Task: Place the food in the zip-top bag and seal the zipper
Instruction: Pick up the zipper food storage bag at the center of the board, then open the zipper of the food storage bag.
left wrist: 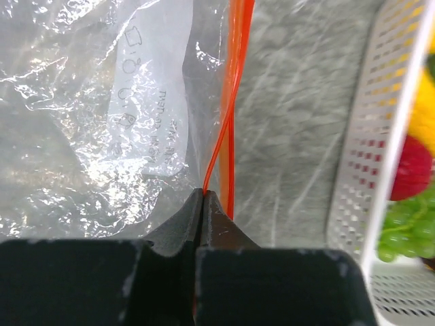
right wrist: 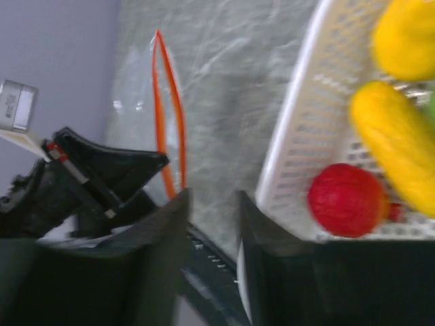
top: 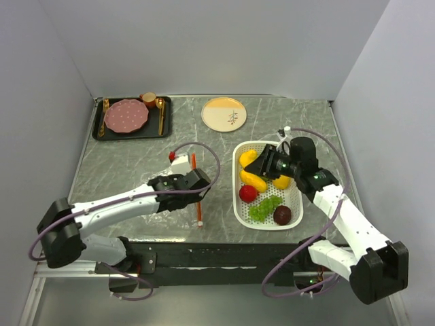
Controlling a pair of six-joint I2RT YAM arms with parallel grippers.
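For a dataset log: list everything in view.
basket: one, white, right
yellow pieces: three, yellow, basket
red ball: one, red, basket
grapes: one bunch, green, basket
maroon ball: one, dark, basket
zip-top bag: one, clear, centre
zipper: one, orange-red, bag's edge
tray: one, black, far left
pink plate: one, pink, tray
cutlery: two, gold, tray
cup: one, brown, tray
round plate: one, cream-orange, far centre
left gripper: one, black, shut on zipper
right gripper: one, black, open above basket

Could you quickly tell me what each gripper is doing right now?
Left gripper: closed, pinching the zipper of the zip-top bag.
Right gripper: open, holding nothing.
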